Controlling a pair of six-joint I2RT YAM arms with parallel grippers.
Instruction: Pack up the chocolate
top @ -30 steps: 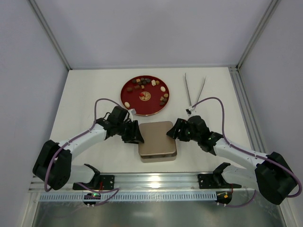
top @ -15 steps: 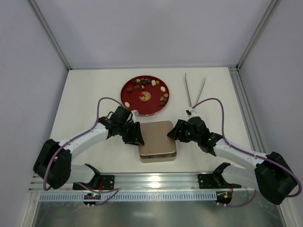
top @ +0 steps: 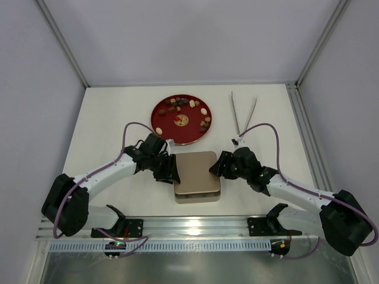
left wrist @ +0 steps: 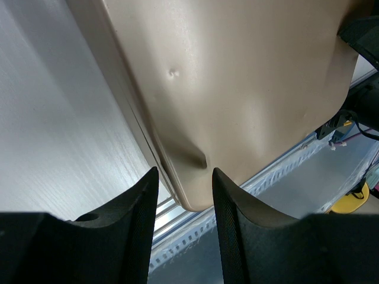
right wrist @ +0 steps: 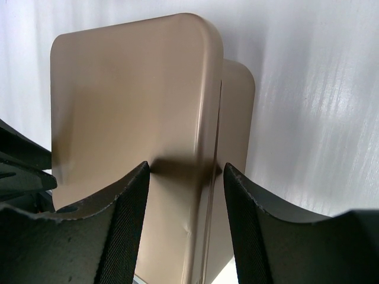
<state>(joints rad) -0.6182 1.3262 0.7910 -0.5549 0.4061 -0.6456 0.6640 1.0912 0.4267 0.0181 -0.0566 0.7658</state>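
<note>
The chocolate (top: 188,110), several small dark, tan and cream pieces, lies on a round red plate (top: 163,125) at the back centre. A square gold tin (top: 197,175) sits in front of the plate. Its lid (right wrist: 130,100) is offset from the base (right wrist: 238,112). My left gripper (top: 172,171) is at the tin's left edge, open, with the lid's rim between its fingers (left wrist: 139,219). My right gripper (top: 214,168) is at the tin's right edge, open, straddling the lid's rim (right wrist: 186,177).
Metal tongs (top: 243,111) lie on the white table at the back right. A metal rail (top: 195,223) runs along the near edge. Frame posts and grey walls enclose the table on both sides.
Both grippers have closed in a little on the tin's sides. The lid has shifted slightly right relative to the base.
</note>
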